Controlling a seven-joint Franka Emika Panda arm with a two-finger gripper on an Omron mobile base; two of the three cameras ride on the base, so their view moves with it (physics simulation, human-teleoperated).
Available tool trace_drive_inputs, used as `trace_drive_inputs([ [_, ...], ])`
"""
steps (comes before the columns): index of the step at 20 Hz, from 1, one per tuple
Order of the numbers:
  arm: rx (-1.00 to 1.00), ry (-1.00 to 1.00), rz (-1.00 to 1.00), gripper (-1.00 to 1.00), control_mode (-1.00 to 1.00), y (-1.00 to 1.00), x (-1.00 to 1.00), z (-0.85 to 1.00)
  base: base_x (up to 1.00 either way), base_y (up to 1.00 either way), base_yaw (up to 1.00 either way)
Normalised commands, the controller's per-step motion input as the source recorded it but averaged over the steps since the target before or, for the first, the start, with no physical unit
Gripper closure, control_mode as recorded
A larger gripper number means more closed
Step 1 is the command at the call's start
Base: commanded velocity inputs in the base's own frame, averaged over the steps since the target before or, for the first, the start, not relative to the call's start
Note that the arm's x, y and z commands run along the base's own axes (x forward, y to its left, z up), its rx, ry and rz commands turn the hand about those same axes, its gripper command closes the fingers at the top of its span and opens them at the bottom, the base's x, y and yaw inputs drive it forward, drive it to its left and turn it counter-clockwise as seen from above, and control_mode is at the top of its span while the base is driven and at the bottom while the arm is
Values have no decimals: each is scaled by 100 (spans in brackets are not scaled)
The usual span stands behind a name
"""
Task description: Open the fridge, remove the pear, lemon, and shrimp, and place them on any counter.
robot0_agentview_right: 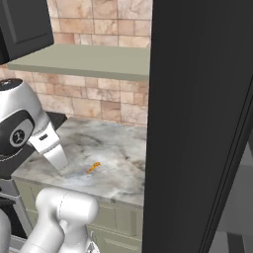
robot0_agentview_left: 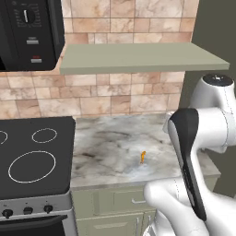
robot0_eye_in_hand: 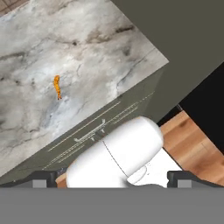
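Item: shrimp [robot0_agentview_left: 143, 157] [robot0_agentview_right: 93, 168] [robot0_eye_in_hand: 57, 87], lying alone on marble counter [robot0_agentview_left: 106, 147] [robot0_agentview_right: 113, 148] [robot0_eye_in_hand: 65, 52], near its front edge. My jaws: apart, holding nothing.

**Kitchen fixtures in view, non-task**

Stovetop [robot0_agentview_left: 34, 156]: black, flat, white ring markings; sits at the left, with a row of dark knobs [robot0_agentview_left: 27, 210] along its front edge. Microwave [robot0_agentview_left: 27, 32]: black, mounted high at upper left, dial on its face. Shelf [robot0_agentview_left: 138, 57]: grey-green slab projecting from the wall. Backsplash [robot0_agentview_left: 115, 92]: beige and tan stone tiles. Floor [robot0_eye_in_hand: 197, 144]: warm wood planks, seen from the hand view.
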Motion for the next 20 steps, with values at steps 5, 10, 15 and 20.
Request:
trace_drive_inputs([
  [5,0,0,0,-100,-100,0,0,0,0,0,0],
  [10,0,0,0,-100,-100,0,-1,0,0,0,0],
  [15,0,0,0,-100,100,0,-7,0,-66,14,0],
  [20,0,0,0,-100,100,0,0,0,-100,46,0],
])
